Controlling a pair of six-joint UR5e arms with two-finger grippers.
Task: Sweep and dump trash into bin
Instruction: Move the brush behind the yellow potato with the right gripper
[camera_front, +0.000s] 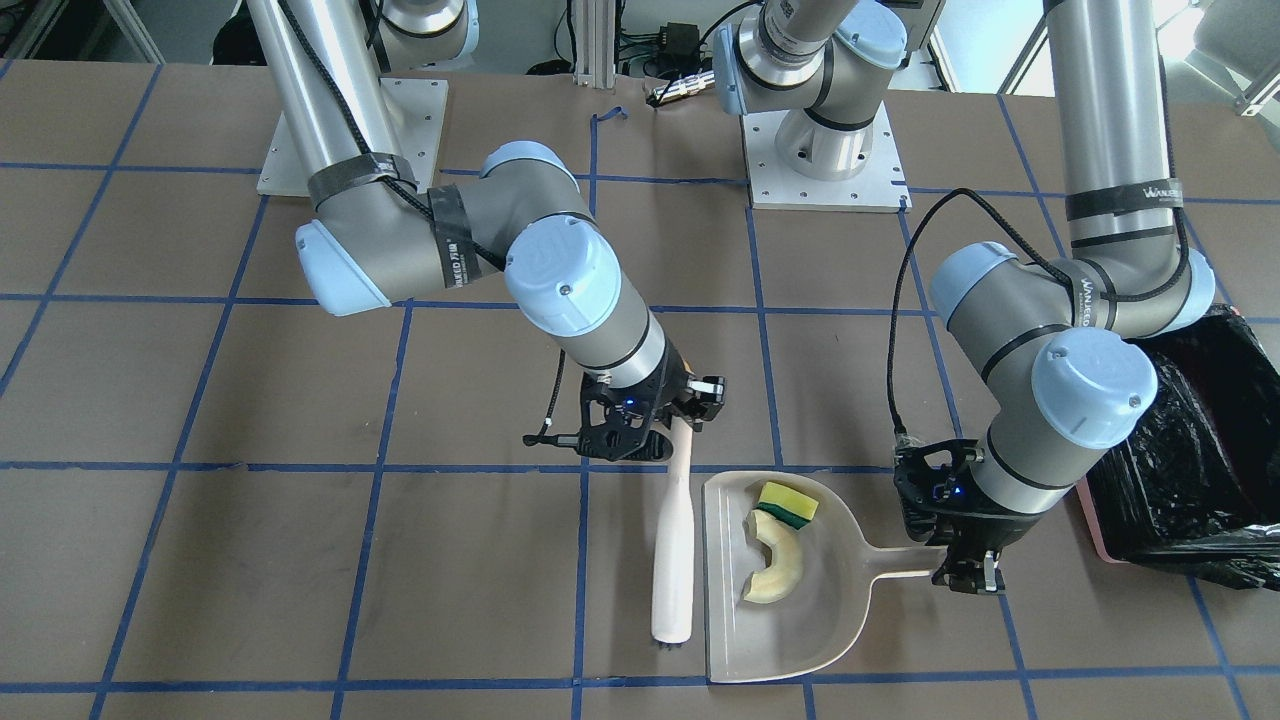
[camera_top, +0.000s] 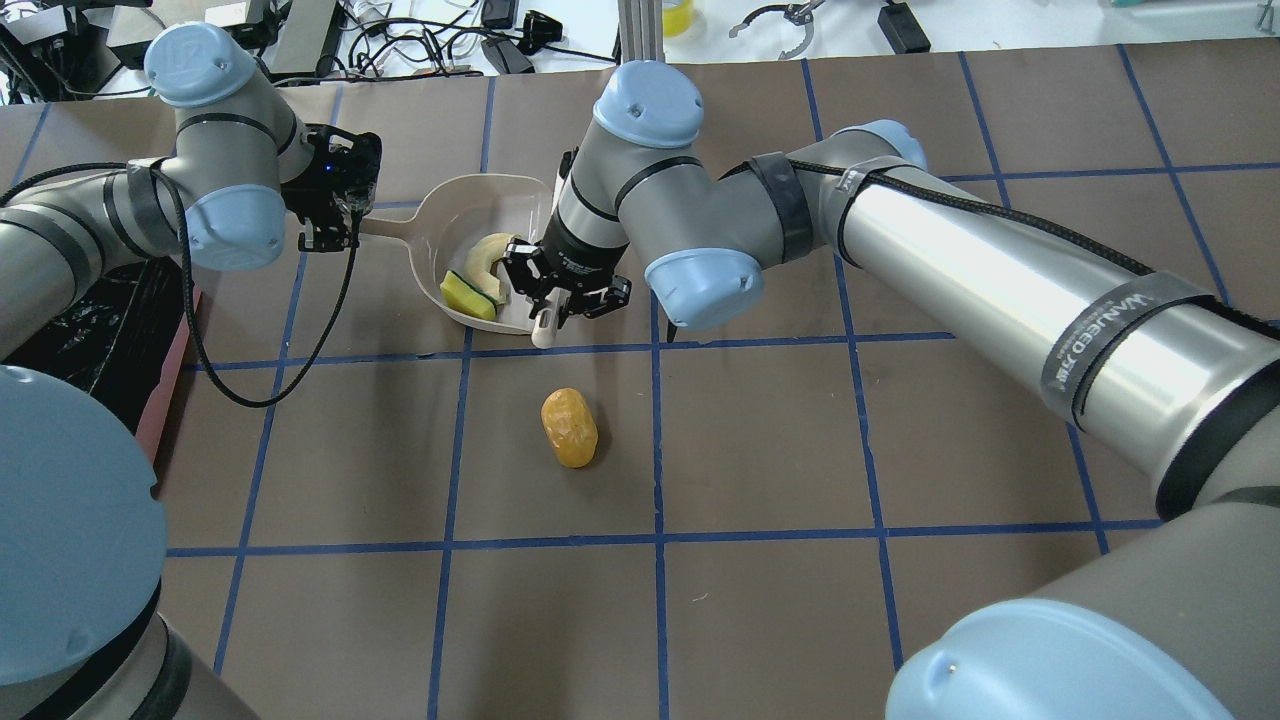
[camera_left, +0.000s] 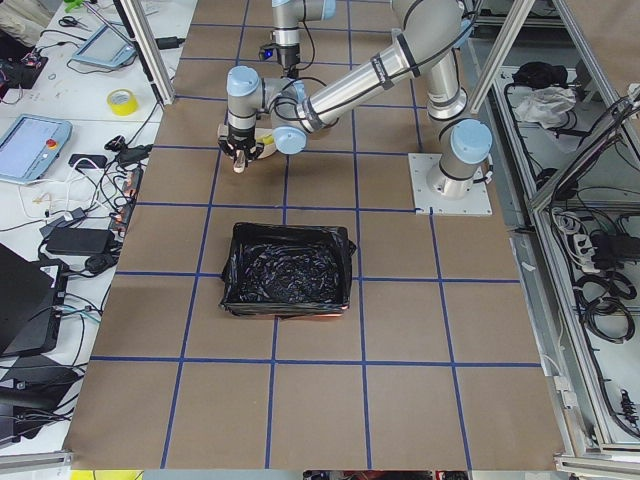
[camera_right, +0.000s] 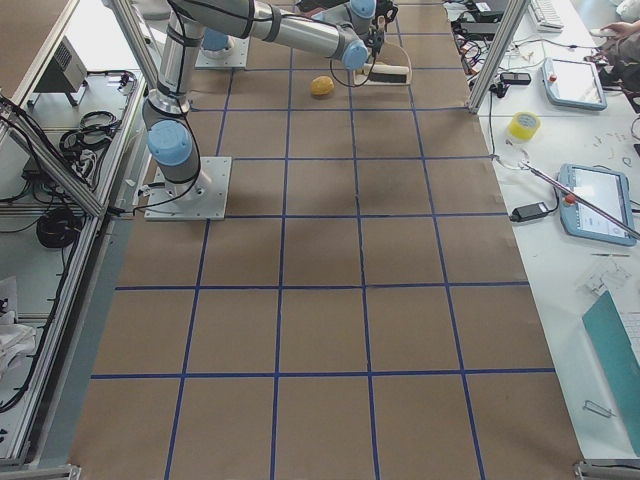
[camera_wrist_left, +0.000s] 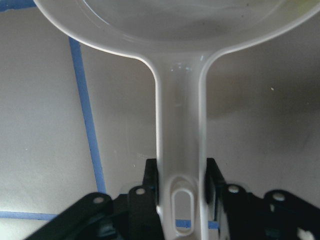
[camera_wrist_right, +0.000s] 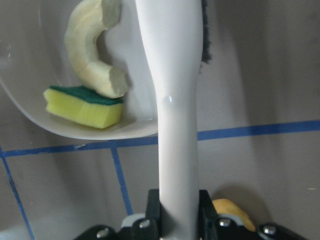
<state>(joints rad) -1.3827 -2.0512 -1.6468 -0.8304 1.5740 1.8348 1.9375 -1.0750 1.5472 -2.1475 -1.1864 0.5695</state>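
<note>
The beige dustpan is held just above the table with the yellow-and-green sponge and the cream crescent in it. My left gripper is shut on the dustpan's handle. My right gripper is shut on the handle of the beige hand brush, which lies along the pan's open side, bristles far from the robot. The tan potato-like lump lies alone on the table, on the robot's side of the brush and outside the pan. The pink bin with the black bag stands beside my left arm.
Brown table paper with a blue tape grid. The arm base plates are at the robot's edge. The bin also shows in the overhead view, at the left edge.
</note>
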